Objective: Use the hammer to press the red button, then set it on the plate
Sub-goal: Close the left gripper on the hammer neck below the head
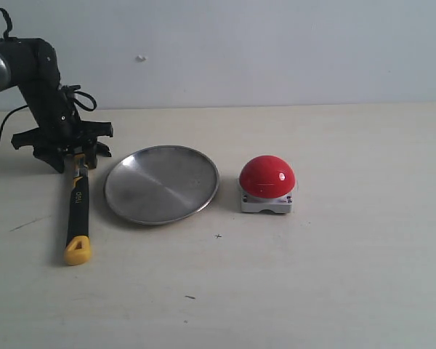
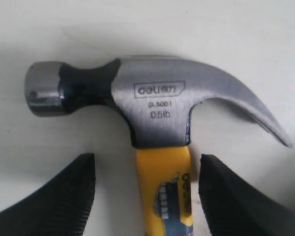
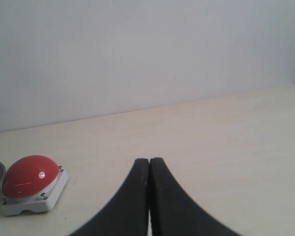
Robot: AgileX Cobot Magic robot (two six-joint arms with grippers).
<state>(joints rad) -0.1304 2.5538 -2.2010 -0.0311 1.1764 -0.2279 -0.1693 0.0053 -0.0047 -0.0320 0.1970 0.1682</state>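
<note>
The hammer (image 1: 78, 207) lies flat on the table at the left, its yellow looped end toward the front and its head under my left gripper (image 1: 78, 156). In the left wrist view the hammer (image 2: 152, 105) shows its metal head and yellow neck. The left gripper (image 2: 146, 169) is open, one finger on each side of the neck, not touching it. To the hammer's right rests the silver plate (image 1: 161, 183), and further right the red button (image 1: 267, 177) on its grey base. The red button (image 3: 27, 177) also appears beyond my right gripper (image 3: 149, 161), which is shut on nothing.
A pale wall stands behind the table. The table (image 1: 334, 276) runs bare in front of and to the right of the button. The left arm's cables hang at the far left edge. The right arm is out of the exterior view.
</note>
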